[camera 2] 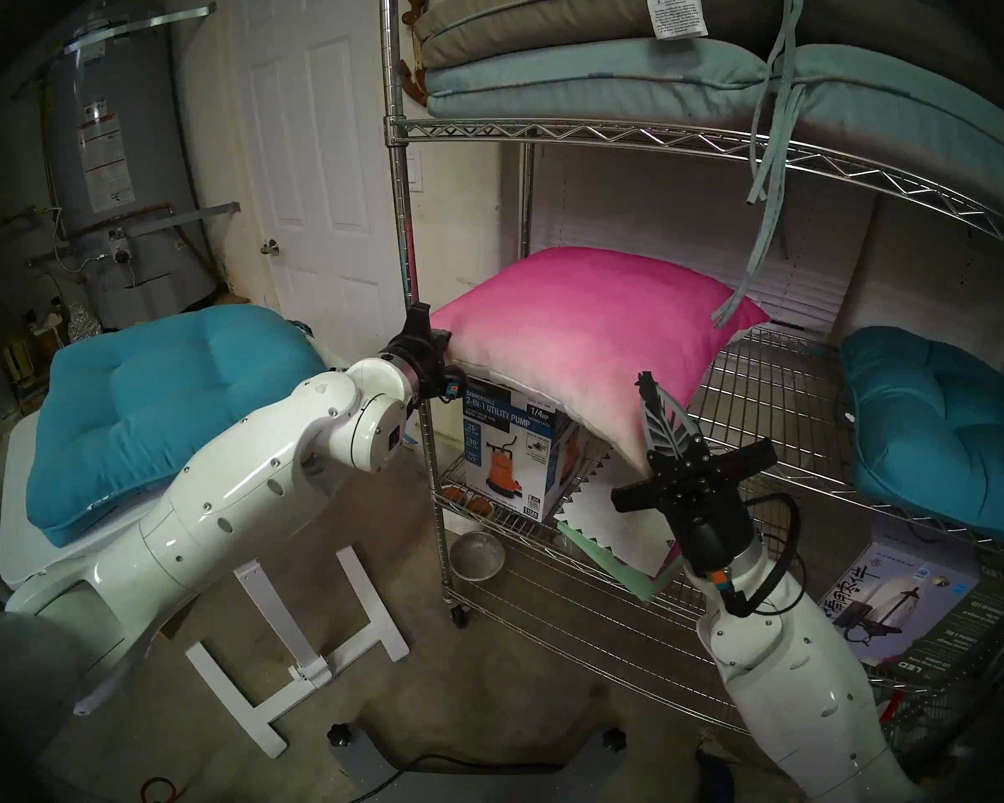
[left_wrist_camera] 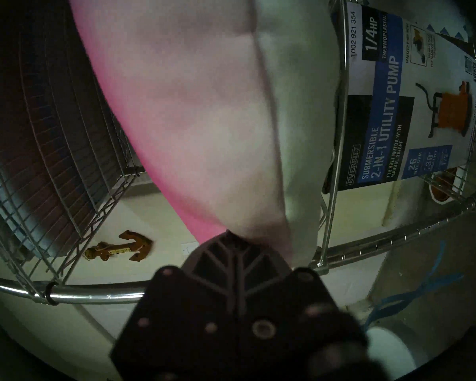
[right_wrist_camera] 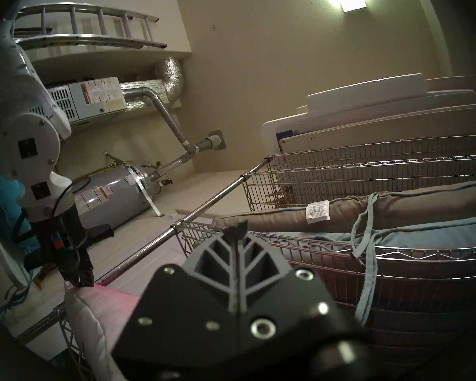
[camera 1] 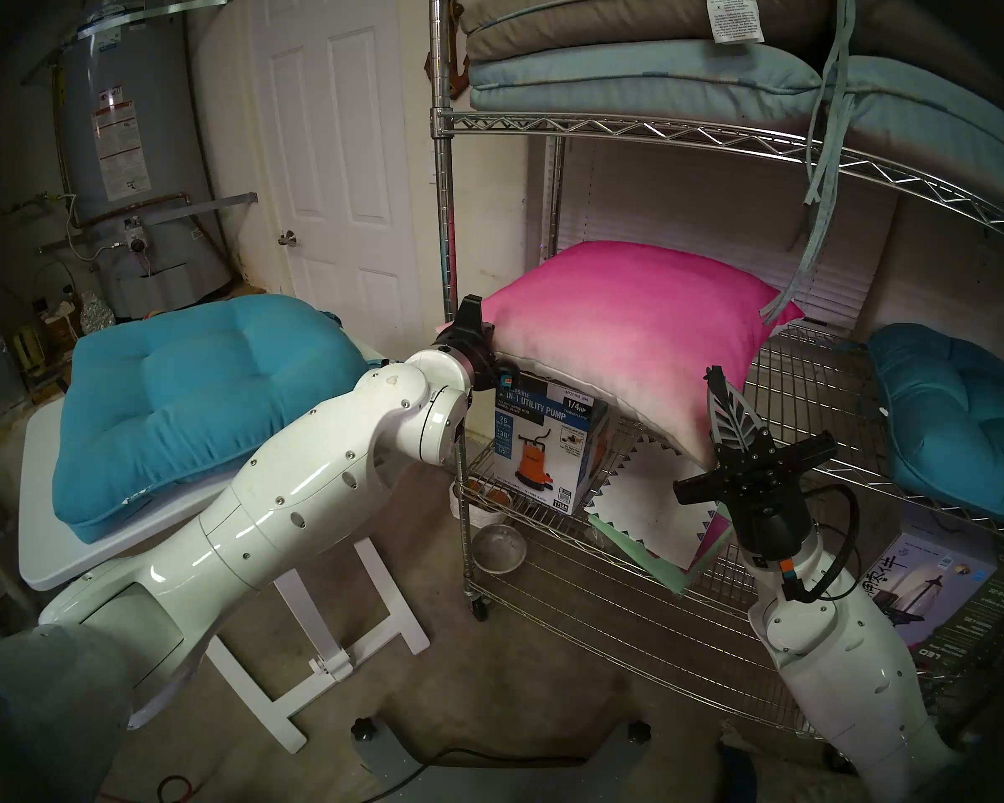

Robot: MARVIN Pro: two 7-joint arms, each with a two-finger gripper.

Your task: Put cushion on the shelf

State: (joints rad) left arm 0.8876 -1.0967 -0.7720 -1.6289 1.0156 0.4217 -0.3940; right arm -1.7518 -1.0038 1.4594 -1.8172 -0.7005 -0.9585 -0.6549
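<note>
The cushion (camera 1: pixel 633 332) (camera 2: pixel 592 332), pink fading to white, lies on the middle tier of the chrome wire shelf (camera 1: pixel 807 390) (camera 2: pixel 778 390), its near white corner hanging over the front edge. My left gripper (camera 1: pixel 491 344) (camera 2: pixel 444 344) (left_wrist_camera: pixel 231 234) is shut, its tips pinching the cushion's (left_wrist_camera: pixel 204 111) left corner beside the shelf's front post (left_wrist_camera: pixel 368 234). My right gripper (camera 1: pixel 714 373) (camera 2: pixel 644 379) (right_wrist_camera: pixel 238 226) is shut and empty, pointing up right in front of the overhanging corner.
A teal tufted cushion (camera 1: pixel 198 390) rests on the white table at left, another (camera 1: pixel 951 425) on the shelf's right. Flat pads (camera 1: pixel 633 72) with dangling ties (camera 1: pixel 824 205) fill the upper tier. A pump box (camera 1: pixel 546 437) stands below. A metal bowl (camera 1: pixel 498 544) is on the bottom tier.
</note>
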